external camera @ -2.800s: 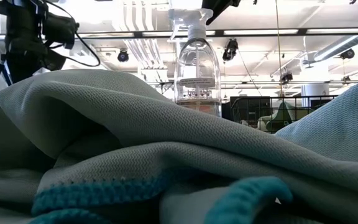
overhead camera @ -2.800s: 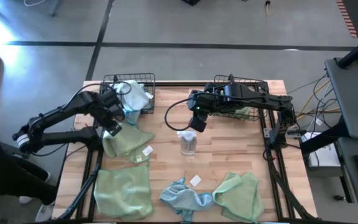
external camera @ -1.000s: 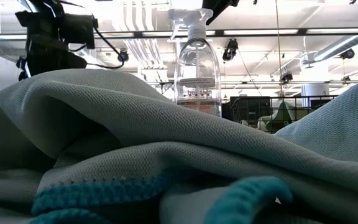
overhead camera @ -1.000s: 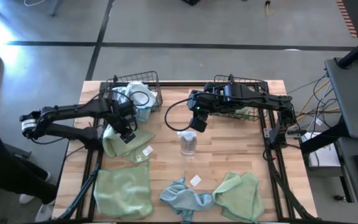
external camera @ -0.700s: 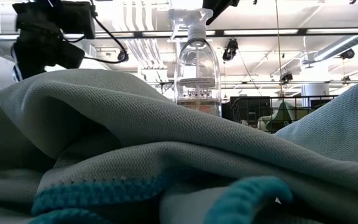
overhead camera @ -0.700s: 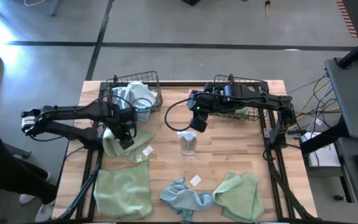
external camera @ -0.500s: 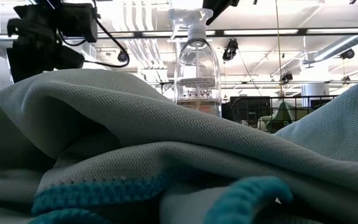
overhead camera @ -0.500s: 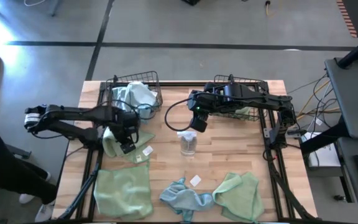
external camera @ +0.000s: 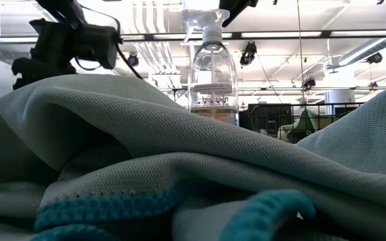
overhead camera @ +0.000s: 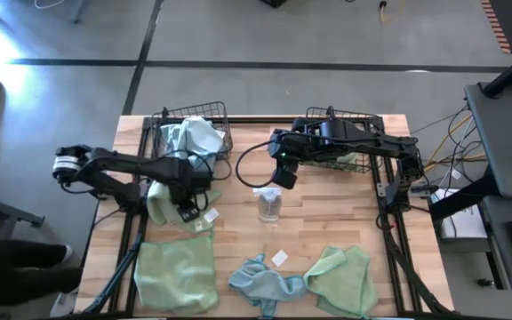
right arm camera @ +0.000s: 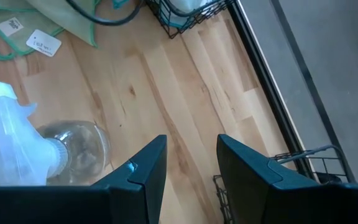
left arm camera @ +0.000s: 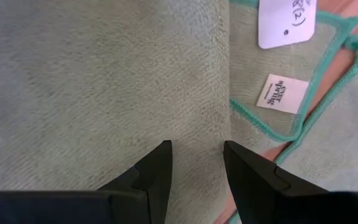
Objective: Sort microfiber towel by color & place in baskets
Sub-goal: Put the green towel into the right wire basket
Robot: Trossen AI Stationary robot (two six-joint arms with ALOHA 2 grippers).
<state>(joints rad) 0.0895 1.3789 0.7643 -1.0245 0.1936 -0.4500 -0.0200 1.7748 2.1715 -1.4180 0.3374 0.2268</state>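
Left tool [left arm camera: 196, 163] hangs low over the crumpled pale green towel [overhead camera: 169, 203] just in front of the left basket [overhead camera: 190, 133], fingers parted narrowly, nothing between them; cloth fills the left wrist view, white tag [left arm camera: 282, 93] off to one side. Right tool [right arm camera: 187, 163] waits above bare table [right arm camera: 166, 106] near the spray bottle [overhead camera: 268, 204], fingers apart, empty. Left basket holds light-coloured cloth; right basket [overhead camera: 345, 142] shows green. Three more towels lie along the near edge. Judgement: towel is soft, light, limp, will drape and drag; pinch a raised fold, not flat cloth or tag.
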